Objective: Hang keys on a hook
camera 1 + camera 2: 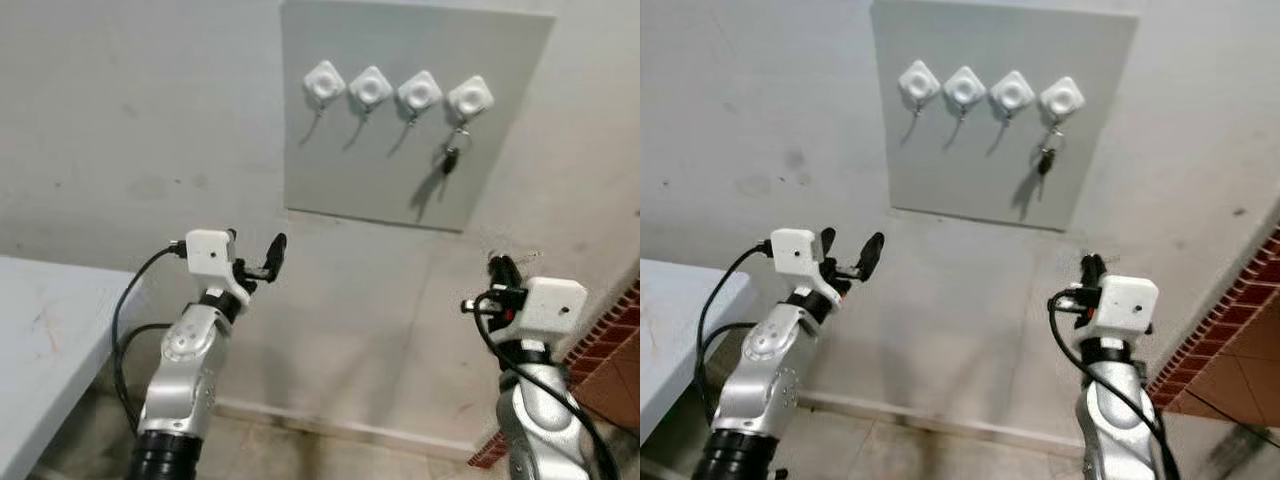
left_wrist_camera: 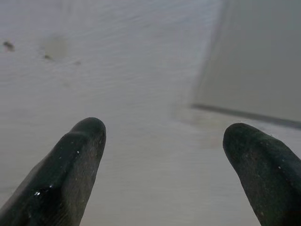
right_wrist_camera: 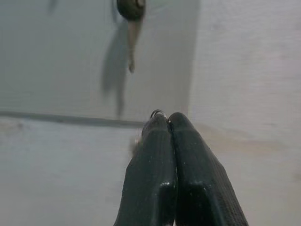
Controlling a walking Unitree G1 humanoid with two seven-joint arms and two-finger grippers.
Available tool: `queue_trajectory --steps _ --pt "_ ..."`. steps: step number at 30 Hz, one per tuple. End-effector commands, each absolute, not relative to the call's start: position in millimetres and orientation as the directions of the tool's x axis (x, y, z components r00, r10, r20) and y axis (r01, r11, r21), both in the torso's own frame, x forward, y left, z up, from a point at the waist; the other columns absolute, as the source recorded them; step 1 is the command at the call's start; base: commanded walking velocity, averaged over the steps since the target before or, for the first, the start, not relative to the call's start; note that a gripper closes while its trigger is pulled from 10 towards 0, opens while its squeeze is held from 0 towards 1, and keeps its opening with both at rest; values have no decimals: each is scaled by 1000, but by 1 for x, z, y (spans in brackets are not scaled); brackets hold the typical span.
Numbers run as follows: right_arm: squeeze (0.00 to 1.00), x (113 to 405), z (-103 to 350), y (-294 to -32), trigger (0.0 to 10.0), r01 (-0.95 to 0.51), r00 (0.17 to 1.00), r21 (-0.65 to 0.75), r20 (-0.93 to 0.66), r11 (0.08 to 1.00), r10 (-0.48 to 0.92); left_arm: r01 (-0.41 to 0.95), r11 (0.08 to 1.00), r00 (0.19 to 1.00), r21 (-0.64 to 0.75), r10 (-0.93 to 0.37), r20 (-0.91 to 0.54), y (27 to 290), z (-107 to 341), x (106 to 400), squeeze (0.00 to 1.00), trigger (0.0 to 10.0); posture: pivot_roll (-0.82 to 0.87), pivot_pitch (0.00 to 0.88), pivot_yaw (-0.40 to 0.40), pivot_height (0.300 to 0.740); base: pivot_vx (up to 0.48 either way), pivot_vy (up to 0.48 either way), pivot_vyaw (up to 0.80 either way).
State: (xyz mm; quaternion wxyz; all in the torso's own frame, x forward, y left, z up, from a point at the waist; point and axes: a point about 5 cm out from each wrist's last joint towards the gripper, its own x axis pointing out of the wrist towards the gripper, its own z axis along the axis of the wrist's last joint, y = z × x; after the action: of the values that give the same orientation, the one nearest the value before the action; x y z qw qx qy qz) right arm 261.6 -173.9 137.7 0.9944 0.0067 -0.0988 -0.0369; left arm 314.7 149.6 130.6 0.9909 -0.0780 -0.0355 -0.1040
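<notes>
Grey panel [image 1: 400, 120] sits on the wall, upper centre of my head view. It carries four white diamond-shaped hooks [image 1: 371, 88] in a row. The rightmost hook [image 1: 470, 98] carries a key [image 1: 452, 158] dangling on a ring, with its shadow on the panel beneath. The other three hooks look bare.

Left gripper [image 1: 262, 262] is raised in the lower left of the frame, below the panel's lower left corner. Its fingers [image 2: 70, 174] are spread wide apart with nothing between them; the wrist view looks past them at bare wall and the panel's edge.

Right gripper [image 1: 502, 268] is up in the lower right, below and right of the hung key. Its fingers [image 3: 160, 169] are pressed together, and a small metal ring [image 3: 159, 113] pokes out at the tips. I cannot make out what else hangs from it. Above them in the wrist view, the hung key [image 3: 131, 28] shows against the panel.

White table edge [image 1: 45, 340] at far left; brick [image 1: 610, 340] at far right.
</notes>
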Motion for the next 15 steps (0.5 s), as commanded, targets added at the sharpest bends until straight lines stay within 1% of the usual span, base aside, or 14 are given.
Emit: queue_trajectory --steps 1,7,10,15 --pt "0 260 141 -183 10000 99 974 7 205 995 -99 242 958 969 -151 -230 96 139 135 316 0 10000 -30 22 -27 740 322 0 0" --pt "0 261 140 -183 10000 96 975 8 203 995 -96 252 957 965 -142 -237 113 137 137 315 0 10000 -28 20 -29 740 311 0 0" --pt "0 261 140 -183 10000 95 975 8 202 995 -95 270 953 959 -139 -253 128 134 138 315 0 10000 -27 21 -30 740 0 0 0" --pt "0 263 141 -182 10000 76 976 7 205 997 -76 322 942 940 -93 -306 149 125 143 313 0 10000 -27 20 -32 740 0 0 0"
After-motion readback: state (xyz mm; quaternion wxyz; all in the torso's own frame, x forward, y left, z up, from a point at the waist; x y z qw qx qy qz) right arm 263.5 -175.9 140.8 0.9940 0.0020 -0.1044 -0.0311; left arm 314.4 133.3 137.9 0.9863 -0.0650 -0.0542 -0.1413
